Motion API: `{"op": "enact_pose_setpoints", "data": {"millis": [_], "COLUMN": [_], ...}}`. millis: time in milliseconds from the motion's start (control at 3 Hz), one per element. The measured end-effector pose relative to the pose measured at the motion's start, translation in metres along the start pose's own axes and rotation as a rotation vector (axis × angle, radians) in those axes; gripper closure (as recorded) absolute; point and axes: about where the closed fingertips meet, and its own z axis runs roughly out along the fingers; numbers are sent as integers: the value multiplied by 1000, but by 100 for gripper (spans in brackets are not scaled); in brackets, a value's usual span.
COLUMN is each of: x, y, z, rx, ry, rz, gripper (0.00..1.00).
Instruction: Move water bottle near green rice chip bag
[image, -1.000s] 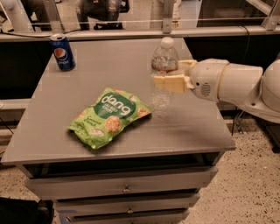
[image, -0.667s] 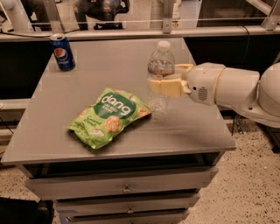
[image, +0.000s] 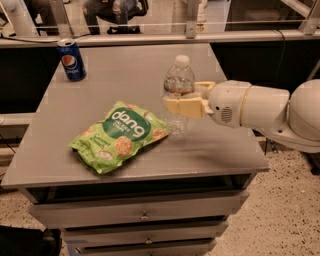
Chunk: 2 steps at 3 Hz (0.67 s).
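Placement nearly done, release pending.
On worktop, bag flat at centre-left; bottle upright just beside its right edge, pinched mid-body by tool reaching from the right. Next, probably: settle base, spread fingers, retreat without tipping.

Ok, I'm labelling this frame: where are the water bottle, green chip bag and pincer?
water bottle (image: 178, 75): camera view, clear shoulder.
green rice chip bag (image: 127, 131): camera view, dark-green logo circle.
pincer (image: 179, 96): camera view, between fingertips, around bottle's middle.
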Motion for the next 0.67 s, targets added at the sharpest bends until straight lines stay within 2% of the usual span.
{"op": "enact_pose_setpoints", "data": {"millis": [333, 667], "x": [8, 10], "y": [3, 3], "z": [2, 3], "rx": [-6, -2], "ry": [12, 34], "rz": [21, 0], "gripper": [100, 100]}}
